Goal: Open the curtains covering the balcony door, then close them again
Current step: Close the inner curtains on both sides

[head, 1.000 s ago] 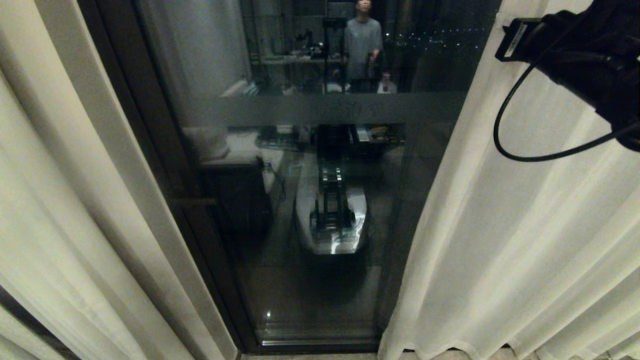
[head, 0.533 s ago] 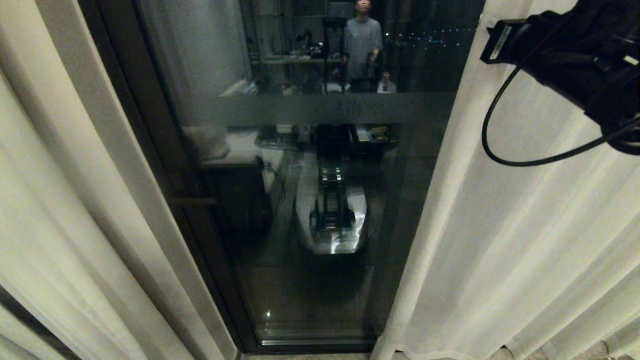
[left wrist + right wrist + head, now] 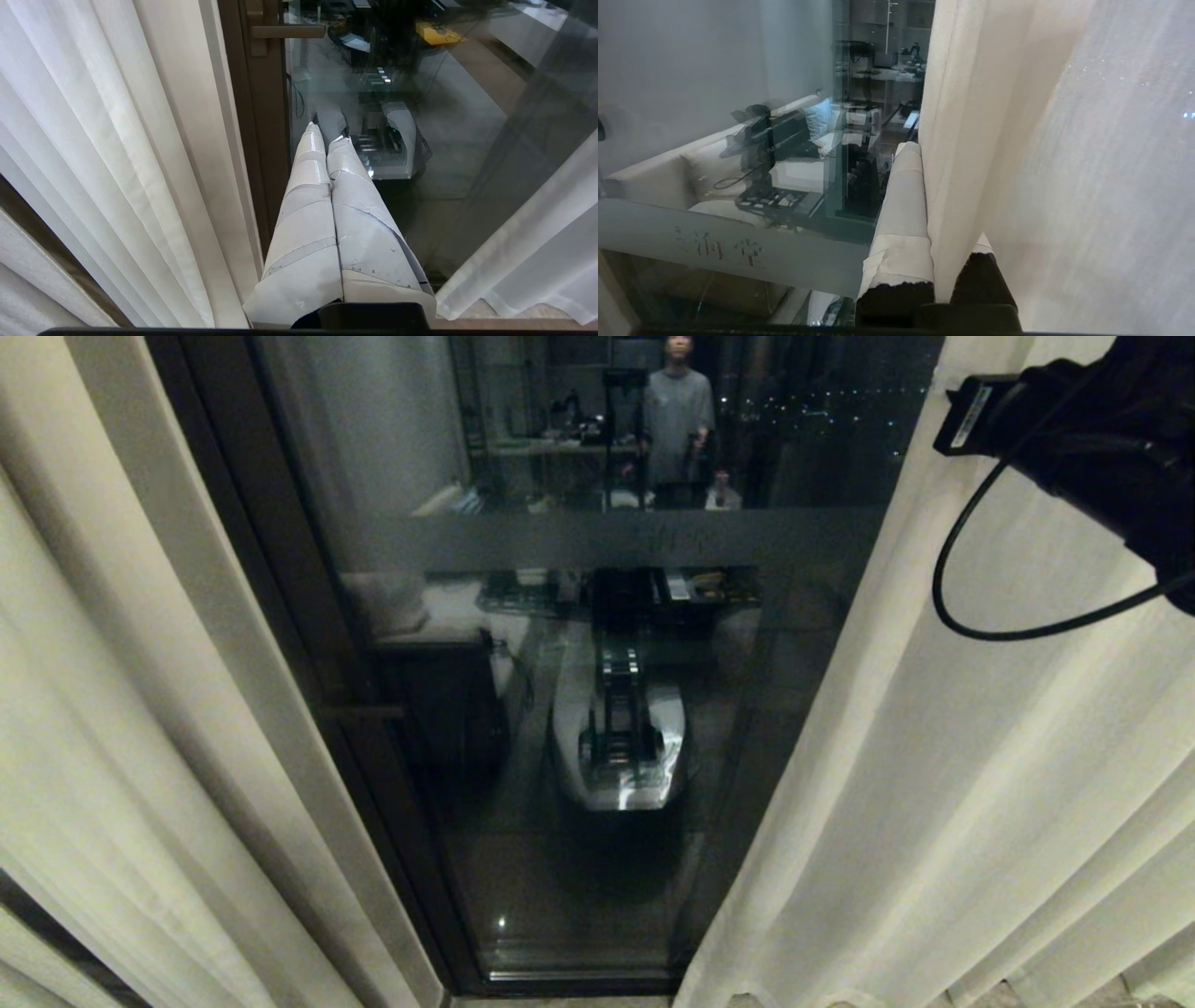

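Note:
The curtains hang parted: the left curtain [image 3: 112,709] is bunched at the left, and the right curtain [image 3: 934,756] covers the right side. Between them shows the balcony door [image 3: 579,859], dark glass in a dark frame [image 3: 280,616] with a frosted band [image 3: 523,539]. My right arm [image 3: 1092,439] reaches in at the upper right. In the right wrist view my right gripper [image 3: 929,156] is shut on the right curtain's [image 3: 971,116] inner edge, the fabric running between its taped fingers [image 3: 901,200]. My left gripper [image 3: 327,135] is shut and empty, low before the door near the left curtain [image 3: 117,163].
The door handle [image 3: 287,31] sits on the frame just right of the left curtain. The glass mirrors my own base [image 3: 621,737] and a person [image 3: 679,420] standing behind me in the room. Both curtain hems reach the floor.
My right arm swung left with the curtain edge, then back right to about where it began. The curtain's lower hem has drifted left, narrowing the gap at the floor.

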{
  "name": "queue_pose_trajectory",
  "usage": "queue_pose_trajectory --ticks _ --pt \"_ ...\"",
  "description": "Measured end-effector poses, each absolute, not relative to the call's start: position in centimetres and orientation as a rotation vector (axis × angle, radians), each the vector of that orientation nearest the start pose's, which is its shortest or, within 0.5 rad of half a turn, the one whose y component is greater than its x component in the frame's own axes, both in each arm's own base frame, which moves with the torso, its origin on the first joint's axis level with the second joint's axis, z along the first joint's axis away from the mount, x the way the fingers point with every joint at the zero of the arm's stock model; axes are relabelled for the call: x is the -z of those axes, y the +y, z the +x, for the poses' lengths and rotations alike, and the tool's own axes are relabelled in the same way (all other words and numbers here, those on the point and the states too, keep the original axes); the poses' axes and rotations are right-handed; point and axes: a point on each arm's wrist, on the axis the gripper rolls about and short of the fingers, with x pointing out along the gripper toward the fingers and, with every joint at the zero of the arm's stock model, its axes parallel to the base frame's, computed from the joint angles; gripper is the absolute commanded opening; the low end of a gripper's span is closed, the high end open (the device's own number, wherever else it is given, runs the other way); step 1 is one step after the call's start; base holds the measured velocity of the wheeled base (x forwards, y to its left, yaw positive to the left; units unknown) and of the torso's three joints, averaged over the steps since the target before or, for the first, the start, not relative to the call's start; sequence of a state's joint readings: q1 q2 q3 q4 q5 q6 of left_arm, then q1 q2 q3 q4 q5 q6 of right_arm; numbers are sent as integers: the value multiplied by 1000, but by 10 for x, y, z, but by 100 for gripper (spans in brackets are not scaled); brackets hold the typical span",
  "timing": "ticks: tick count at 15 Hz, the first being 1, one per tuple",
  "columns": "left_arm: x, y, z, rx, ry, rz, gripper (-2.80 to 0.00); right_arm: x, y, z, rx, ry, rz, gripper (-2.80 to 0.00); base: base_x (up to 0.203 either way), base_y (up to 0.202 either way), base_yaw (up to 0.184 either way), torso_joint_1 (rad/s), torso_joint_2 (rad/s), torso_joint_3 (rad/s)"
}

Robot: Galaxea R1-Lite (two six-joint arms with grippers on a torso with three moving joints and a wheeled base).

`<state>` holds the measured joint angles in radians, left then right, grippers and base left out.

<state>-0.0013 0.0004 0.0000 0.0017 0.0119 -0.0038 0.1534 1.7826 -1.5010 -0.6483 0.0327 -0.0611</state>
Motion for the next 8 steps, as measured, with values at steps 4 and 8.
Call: queue_pose_trajectory --ticks 4,8 --pt "-75 0 -23 -10 2 -4 -280 -352 51 331 -172 -357 -39 0 0 0 0 0 0 0" --pt "-75 0 -23 -11 2 -4 -280 -365 47 312 -167 -390 -36 0 0 0 0 0 0 0"
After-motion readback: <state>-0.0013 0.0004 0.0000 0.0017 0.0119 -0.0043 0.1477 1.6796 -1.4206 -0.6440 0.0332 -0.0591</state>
